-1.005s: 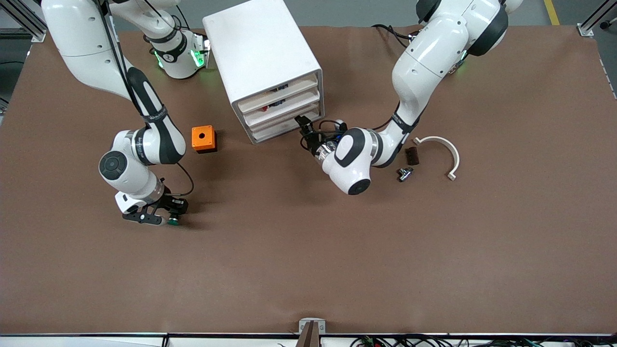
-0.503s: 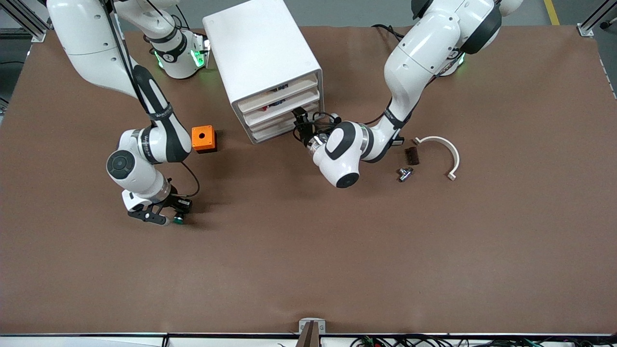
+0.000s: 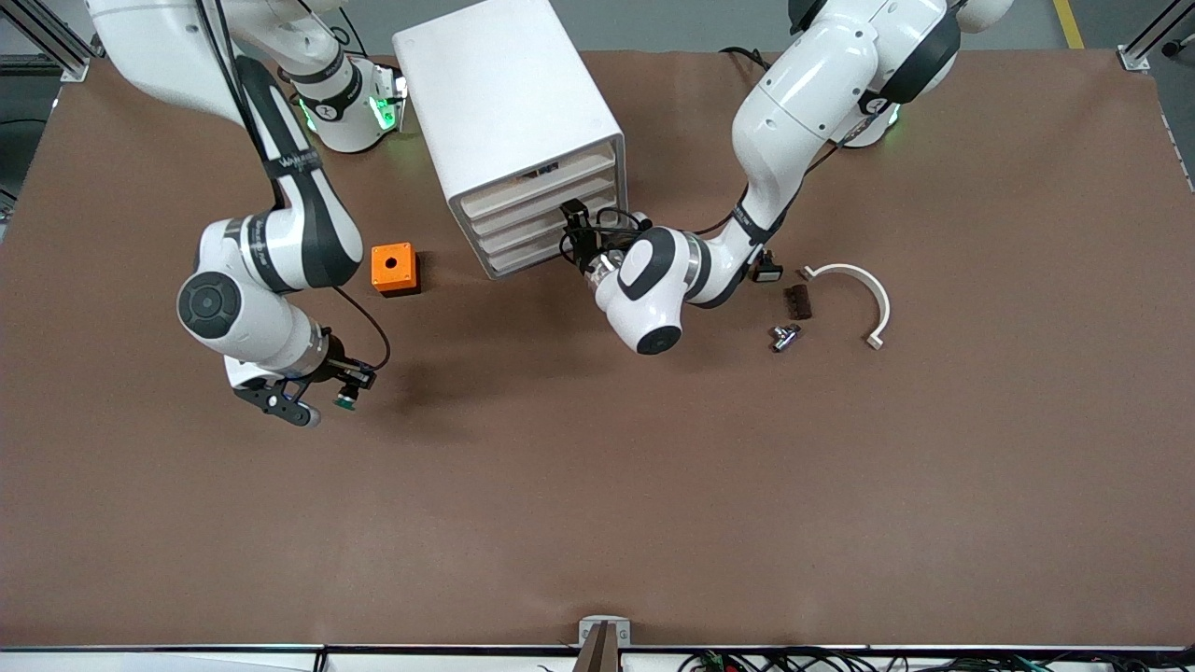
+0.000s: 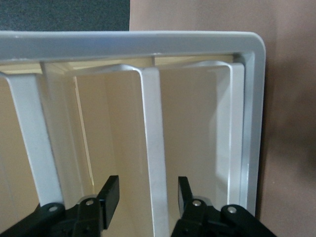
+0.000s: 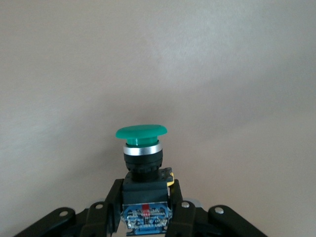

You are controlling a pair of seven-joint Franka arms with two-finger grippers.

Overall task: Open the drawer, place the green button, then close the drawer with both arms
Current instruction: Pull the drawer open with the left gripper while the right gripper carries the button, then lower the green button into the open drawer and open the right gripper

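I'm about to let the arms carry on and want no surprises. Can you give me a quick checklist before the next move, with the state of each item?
1. Button held in the right gripper: ok, fingers shut on its body, green cap clear of them.
2. Button lifted off the table: ok, its shadow lies apart from it.
3. Left gripper at the cabinet front: ok, open fingers straddle a drawer lip.
4. Left gripper closed on the lip: not ok, gaps show on both sides.
5. Drawer open enough to take the button: not ok, all fronts sit flush.
6. Which drawer the left gripper is at: cannot tell.
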